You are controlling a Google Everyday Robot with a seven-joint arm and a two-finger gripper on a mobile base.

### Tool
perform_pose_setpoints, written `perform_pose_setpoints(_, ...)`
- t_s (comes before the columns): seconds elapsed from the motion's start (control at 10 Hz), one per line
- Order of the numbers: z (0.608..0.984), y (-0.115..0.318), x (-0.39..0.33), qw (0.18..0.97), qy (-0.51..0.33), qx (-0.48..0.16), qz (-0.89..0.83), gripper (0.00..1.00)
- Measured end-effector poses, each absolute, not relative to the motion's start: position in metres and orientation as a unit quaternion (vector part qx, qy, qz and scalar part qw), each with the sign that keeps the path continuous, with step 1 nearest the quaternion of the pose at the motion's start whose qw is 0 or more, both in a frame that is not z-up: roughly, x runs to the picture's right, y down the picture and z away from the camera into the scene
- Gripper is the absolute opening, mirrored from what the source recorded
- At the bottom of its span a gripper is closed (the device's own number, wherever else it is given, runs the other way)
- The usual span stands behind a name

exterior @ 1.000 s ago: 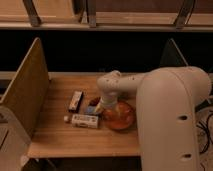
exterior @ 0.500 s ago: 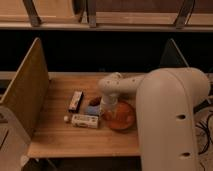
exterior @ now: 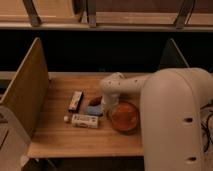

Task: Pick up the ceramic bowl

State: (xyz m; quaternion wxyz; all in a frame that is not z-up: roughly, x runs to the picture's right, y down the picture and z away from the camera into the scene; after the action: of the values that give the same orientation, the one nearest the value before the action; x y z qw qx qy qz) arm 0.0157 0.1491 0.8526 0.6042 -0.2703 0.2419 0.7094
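Observation:
The ceramic bowl (exterior: 125,117) is round, shallow and glossy orange-red. It sits on the wooden table (exterior: 60,135), right of centre near the front. My gripper (exterior: 106,107) is down at the bowl's left rim, at the end of the white arm (exterior: 125,86) that reaches in from the right. The arm's wrist hides the gripper's tips and the bowl's left edge.
A blue item (exterior: 94,110) and a dark red item (exterior: 95,101) lie just left of the gripper. A small dark box (exterior: 75,100) and a long white packet (exterior: 84,120) lie further left. Wooden side panels (exterior: 27,92) flank the table. My white body (exterior: 175,125) fills the right.
The arm's wrist has shifted slightly lower and closer to the bowl's left rim. The bowl has shifted slightly right, and the other items have not moved.

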Motion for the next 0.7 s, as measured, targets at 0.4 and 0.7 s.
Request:
perform_pose_setpoints(0.4,0.805,0.125,0.035,0.621,0.251,-0.226,0.708,0.0)
perform_pose_setpoints(0.7,0.77,0.099,0.048,0.631,0.245,-0.187,0.713,0.0)
